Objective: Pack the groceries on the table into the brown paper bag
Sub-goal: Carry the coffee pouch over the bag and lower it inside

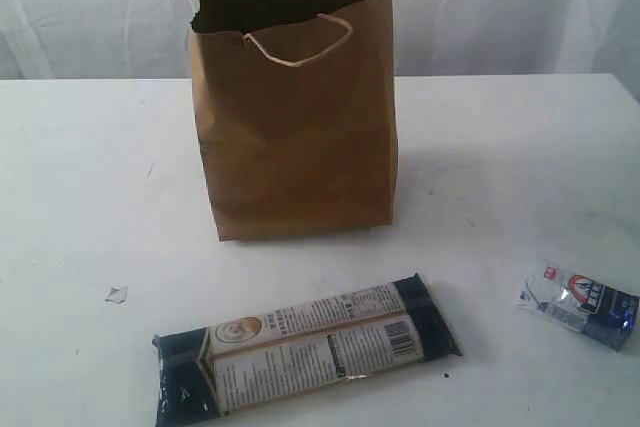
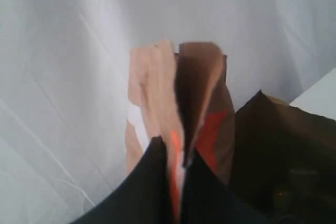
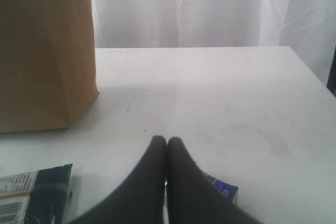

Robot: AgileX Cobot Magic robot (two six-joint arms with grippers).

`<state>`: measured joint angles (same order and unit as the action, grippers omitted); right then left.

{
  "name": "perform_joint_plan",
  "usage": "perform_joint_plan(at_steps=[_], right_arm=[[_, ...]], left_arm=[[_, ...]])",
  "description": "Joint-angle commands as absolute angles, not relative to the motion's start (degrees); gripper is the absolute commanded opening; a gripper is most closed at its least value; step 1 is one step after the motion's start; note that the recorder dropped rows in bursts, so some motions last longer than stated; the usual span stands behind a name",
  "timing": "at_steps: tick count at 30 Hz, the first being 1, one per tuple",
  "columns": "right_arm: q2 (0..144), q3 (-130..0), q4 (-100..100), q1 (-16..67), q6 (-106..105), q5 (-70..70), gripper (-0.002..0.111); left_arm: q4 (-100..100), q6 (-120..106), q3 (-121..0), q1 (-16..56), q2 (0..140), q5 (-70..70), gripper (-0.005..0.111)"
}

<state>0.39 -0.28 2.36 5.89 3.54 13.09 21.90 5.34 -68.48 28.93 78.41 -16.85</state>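
Your left gripper [image 2: 176,148] is pinched shut on the brown pouch [image 2: 202,82]. It holds the pouch by one edge, so the pouch runs out past the fingertips with its orange label showing. In the outside camera it sits high at the back-left corner of the paper bag [image 1: 295,137], just above the rim and not over the middle of the mouth. That is the relation your next move turns on. In the left wrist camera the bag's dark opening lies beside the pouch and lower. As I judge it, you need to carry the pouch sideways toward the centre of the mouth before letting go. Release where you are and it may catch the creased rim or tip outside.

Your right gripper [image 3: 167,142] is closed with nothing in it, well above the table [image 1: 80,167]. Its tips are well away from the small blue-silver packet [image 1: 580,302], which lies on the right side, well apart from the bag, so that arm is the nearer one for it. The long dark-blue packet [image 1: 305,347] lies flat in front of the bag, its length running across the table, slightly tilted — roughly between the two arms, so either could take it, and I would think it goes into the bag end first
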Motion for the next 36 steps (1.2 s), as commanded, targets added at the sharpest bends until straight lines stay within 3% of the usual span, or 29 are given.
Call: perform_joint_plan(at_steps=[1, 21, 36], right_arm=[[0.00, 0.00, 1.87, 5.67, 3.77, 12.68, 0.000], [0.00, 0.00, 1.87, 5.67, 3.77, 12.68, 0.000], [0.00, 0.00, 1.98, 5.67, 3.76, 12.68, 0.000]], left_arm=[[23.17, 6.62, -70.98, 30.98, 79.56, -17.32, 0.000], [23.24, 7.75, -72.07, 34.53, 82.04, -6.16, 0.000], [23.36, 5.46, -72.22, 36.08, 82.04, -8.32, 0.000]])
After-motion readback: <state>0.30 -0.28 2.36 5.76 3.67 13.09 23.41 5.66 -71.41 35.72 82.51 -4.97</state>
